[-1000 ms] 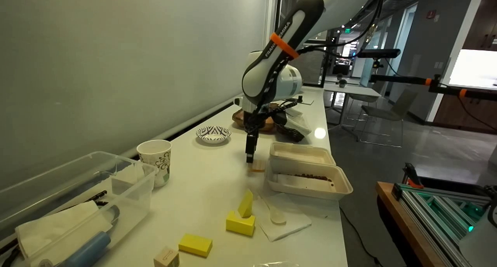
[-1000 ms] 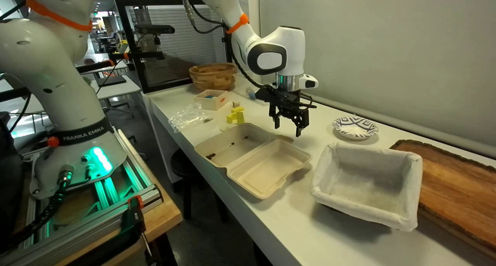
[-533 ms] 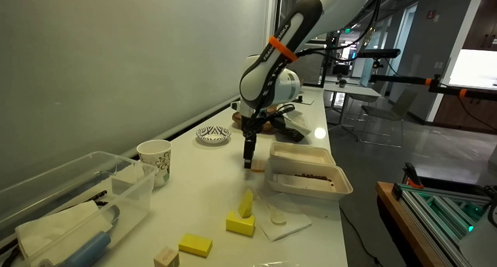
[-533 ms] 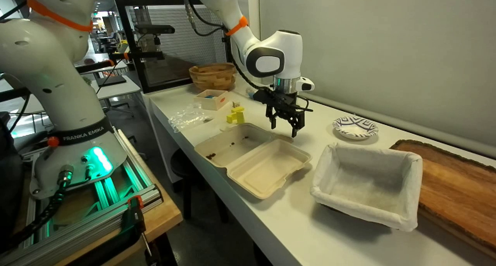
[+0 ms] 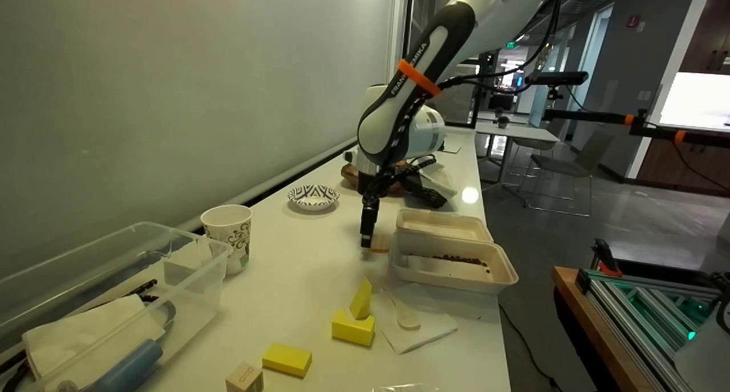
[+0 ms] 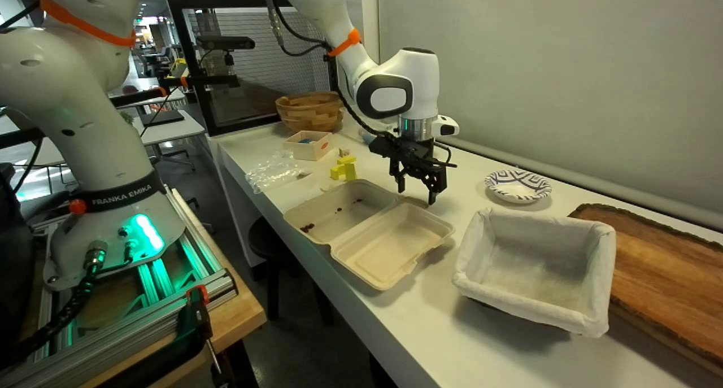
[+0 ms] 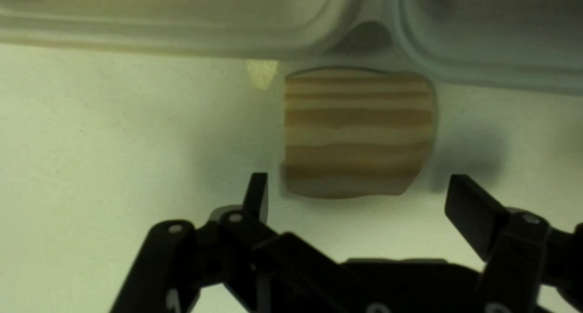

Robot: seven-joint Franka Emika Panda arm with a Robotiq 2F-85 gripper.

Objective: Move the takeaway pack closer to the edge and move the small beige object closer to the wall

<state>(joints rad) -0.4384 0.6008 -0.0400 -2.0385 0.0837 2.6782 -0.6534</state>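
Note:
The takeaway pack (image 5: 450, 282) is a cream container lying open on the white countertop. In an exterior view its lid half (image 6: 390, 247) lies near the counter edge (image 6: 361, 309). In the wrist view its rim (image 7: 182, 37) crosses the top. The small beige object (image 7: 357, 130) is a flat piece with brown stripes, lying beside the pack on its wall side; it also shows in both exterior views (image 5: 380, 243) (image 6: 414, 201). My gripper (image 7: 358, 178) is open and empty, just above the counter, its fingers on either side of the piece's near end. The grey wall (image 5: 188, 95) runs behind.
A patterned bowl (image 5: 313, 198) stands by the wall. A paper cup (image 5: 228, 238) and clear bin (image 5: 188, 318) are on the wall side. Yellow blocks (image 5: 353, 326) and a spoon on a napkin (image 5: 425, 329) lie near. A cloth-lined basket (image 6: 534, 275) and wooden board (image 6: 666, 280) stand beyond.
My gripper has come down a little and shifted slightly, staying open near the striped piece. The pack and the piece have not moved.

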